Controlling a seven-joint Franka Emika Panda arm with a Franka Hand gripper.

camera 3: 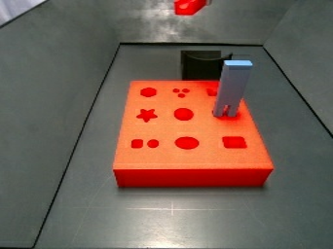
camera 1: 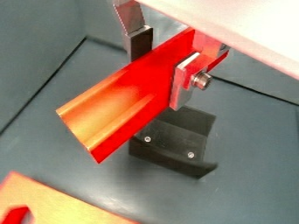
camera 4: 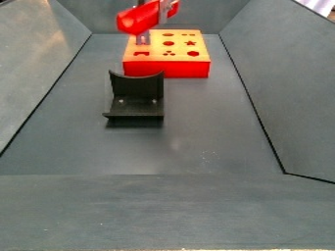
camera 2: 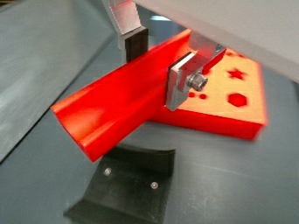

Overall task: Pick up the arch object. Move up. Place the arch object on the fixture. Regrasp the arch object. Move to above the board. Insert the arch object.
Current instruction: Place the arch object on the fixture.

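The grey floor (camera 3: 78, 185) of the walled work area carries everything. The biggest thing on it is the board (camera 3: 190, 146), a thick orange-red slab with darker cut-outs on top: a star, circles, a square and a hexagon. In a side view it lies in the middle of the floor, and in a side view (camera 4: 167, 54) it sits toward the far wall. A grey-blue block (camera 3: 233, 88) stands upright on the board near one of its edges, with its notched foot down.

The fixture (camera 4: 133, 98), a dark bracket on a base plate, rests on the floor just beside the board, apart from it; it shows behind the board in a side view (camera 3: 202, 64) and lies below the held piece in both wrist views (camera 1: 176, 144) (camera 2: 126, 184).

The arch object (camera 2: 117, 101), a bright red bar with a channelled underside, hangs in the air well above the floor, touching neither board nor fixture. In a side view (camera 4: 137, 17) it hovers over the floor between fixture and board, and in a side view (camera 3: 190, 6) only its lower part shows at the picture's upper edge.

The gripper (camera 1: 163, 57) is clenched on the arch object near one end, its silver fingers (camera 2: 184, 80) pressing both sides of the bar, which sticks out sideways from the jaws.
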